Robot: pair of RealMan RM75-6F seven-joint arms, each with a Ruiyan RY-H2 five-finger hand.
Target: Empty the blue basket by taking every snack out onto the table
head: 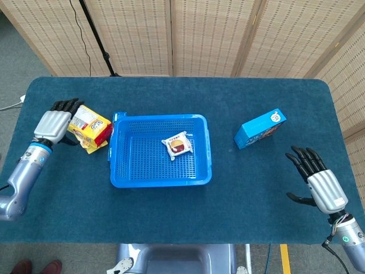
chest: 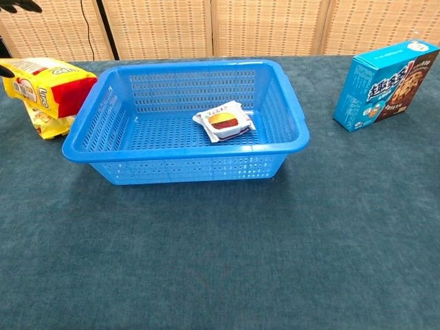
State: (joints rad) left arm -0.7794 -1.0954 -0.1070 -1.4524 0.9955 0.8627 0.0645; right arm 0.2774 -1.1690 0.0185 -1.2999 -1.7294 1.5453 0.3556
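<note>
The blue basket [head: 159, 181] stands left of the table's middle and holds one small white snack packet [head: 177, 144], also visible in the chest view [chest: 225, 121]. A yellow and red snack bag [head: 91, 124] lies just left of the basket, on top of a smaller yellow packet [chest: 48, 125]. My left hand [head: 51, 123] is at the bag's left end with its fingers spread above it. My right hand [head: 320, 184] hovers open near the table's front right, holding nothing.
A blue snack box [head: 260, 128] lies on the table right of the basket. Woven screens stand behind the table. A black stand and cable rise at the back left.
</note>
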